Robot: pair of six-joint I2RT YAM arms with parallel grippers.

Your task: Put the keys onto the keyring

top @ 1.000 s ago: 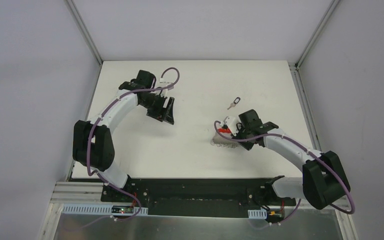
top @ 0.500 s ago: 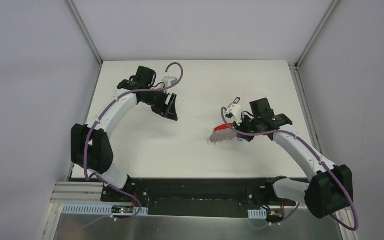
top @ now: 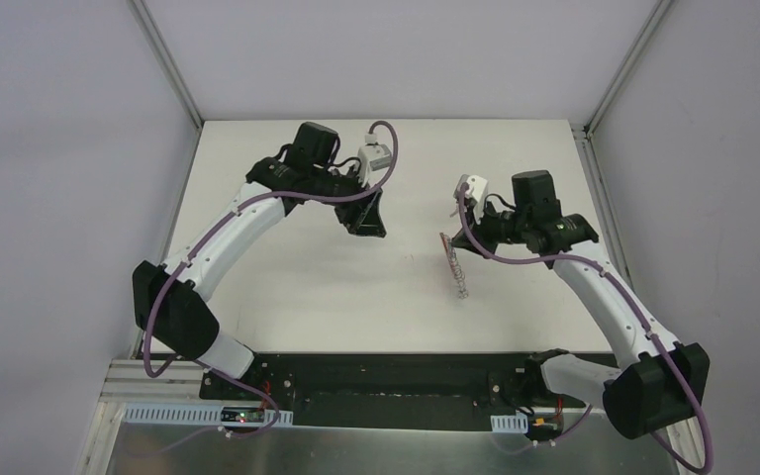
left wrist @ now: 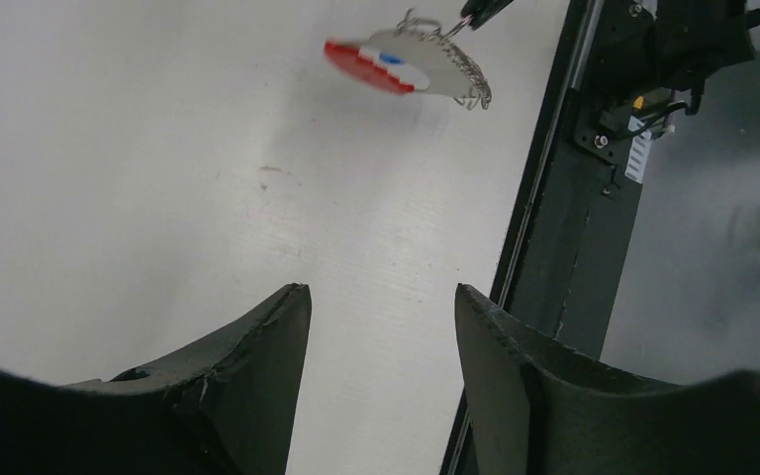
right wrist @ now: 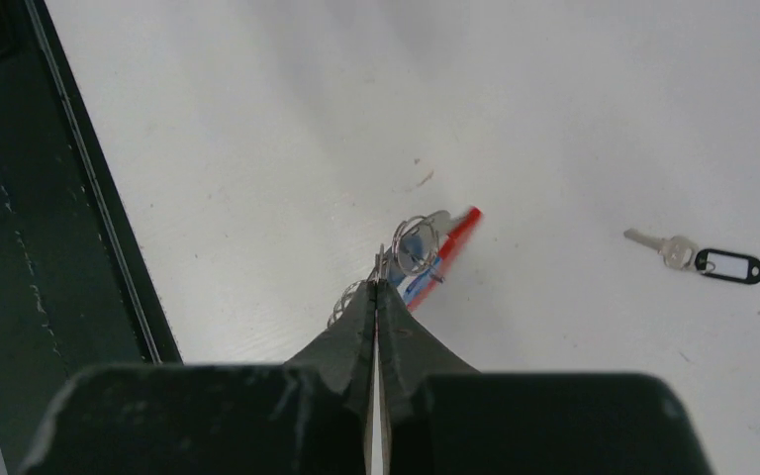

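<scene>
My right gripper (right wrist: 377,284) is shut on a small metal ring of the keyring (right wrist: 447,247), which hangs off the table from its tips. The keyring's silvery rings are uppermost and the red band dangles below. A blue-headed key (right wrist: 417,246) sits against the band; whether it is threaded on I cannot tell. The silver key with a dark loop (right wrist: 695,259) lies alone on the white table (top: 287,287). My left gripper (left wrist: 381,297) is open and empty, well left of the keyring (left wrist: 396,61), above bare table.
A black rail (left wrist: 544,297) runs along the table's near edge, also visible in the right wrist view as a dark strip (right wrist: 20,247). Grey walls and metal frame posts (top: 168,59) close in the table on three sides.
The right gripper lifted the keyring off the table and carried it farther back, so the red band now hangs down. The left arm swung right toward the middle, its jaws narrowing somewhat.
</scene>
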